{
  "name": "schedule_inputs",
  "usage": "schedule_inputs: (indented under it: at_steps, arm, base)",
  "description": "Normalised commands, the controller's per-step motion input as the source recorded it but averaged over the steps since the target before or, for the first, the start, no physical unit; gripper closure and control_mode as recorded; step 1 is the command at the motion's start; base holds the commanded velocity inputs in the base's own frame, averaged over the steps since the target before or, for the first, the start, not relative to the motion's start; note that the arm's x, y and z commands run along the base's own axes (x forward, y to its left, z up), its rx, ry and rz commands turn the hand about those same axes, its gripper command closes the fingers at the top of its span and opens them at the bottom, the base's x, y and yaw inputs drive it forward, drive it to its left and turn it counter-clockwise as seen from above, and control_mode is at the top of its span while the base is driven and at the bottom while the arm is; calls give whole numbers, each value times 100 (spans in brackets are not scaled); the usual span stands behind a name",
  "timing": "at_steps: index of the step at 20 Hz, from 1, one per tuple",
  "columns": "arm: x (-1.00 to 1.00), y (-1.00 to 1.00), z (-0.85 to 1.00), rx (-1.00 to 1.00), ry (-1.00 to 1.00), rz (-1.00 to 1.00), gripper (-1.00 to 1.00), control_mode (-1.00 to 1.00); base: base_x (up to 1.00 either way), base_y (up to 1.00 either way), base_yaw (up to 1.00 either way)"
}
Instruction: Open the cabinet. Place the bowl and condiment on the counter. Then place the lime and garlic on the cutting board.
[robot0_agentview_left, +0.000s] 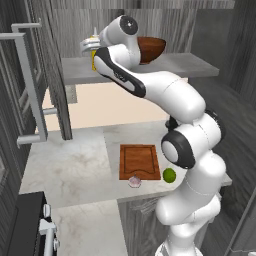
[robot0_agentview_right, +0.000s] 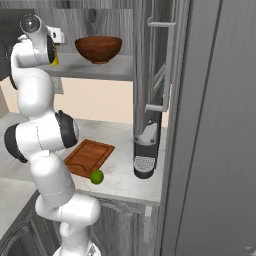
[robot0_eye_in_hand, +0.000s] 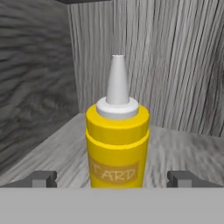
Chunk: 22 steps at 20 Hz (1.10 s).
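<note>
The cabinet (robot0_agentview_left: 50, 75) stands open, with its grey shelf (robot0_agentview_left: 200, 65) exposed. On the shelf stands the yellow condiment (robot0_eye_in_hand: 117, 144) bottle, upright, close in front of the hand. My gripper (robot0_eye_in_hand: 113, 179) is open; its fingertips (robot0_eye_in_hand: 41, 178) flank the bottle's body with a gap on each side. The brown wooden bowl (robot0_agentview_right: 98, 48) sits on the same shelf, to the bottle's right. Below, on the marbled counter (robot0_agentview_left: 70, 165), lies the cutting board (robot0_agentview_left: 139, 161). The garlic (robot0_agentview_left: 134, 181) rests at its near edge and the lime (robot0_agentview_left: 169, 174) on the counter beside its near right corner.
The left cabinet door and its bar handle (robot0_agentview_left: 27, 85) swing out over the counter's left side. The right door (robot0_agentview_right: 150, 60) stands open above a black coffee machine (robot0_agentview_right: 146, 145). A dark stove (robot0_agentview_left: 30, 225) sits at the lower left. The cabinet's back wall is close behind the bottle.
</note>
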Motion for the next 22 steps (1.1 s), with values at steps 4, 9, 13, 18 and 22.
schedule_inputs:
  at_steps: [4, 9, 13, 18, 22]
  arm:
    - [10, 0, 0, 0, 0, -1, -100, -100]
    - [9, 0, 0, 0, 0, -1, -100, -100]
    - [9, 0, 0, 0, 0, -1, -100, -100]
    - [9, 1, 0, 0, 0, -1, -100, -100]
    - [9, 1, 0, 0, 0, -1, -100, -100]
  base:
    - [0, 0, 0]
    - [0, 0, 0]
    - [0, 0, 0]
    - [0, 0, 0]
    - [0, 0, 0]
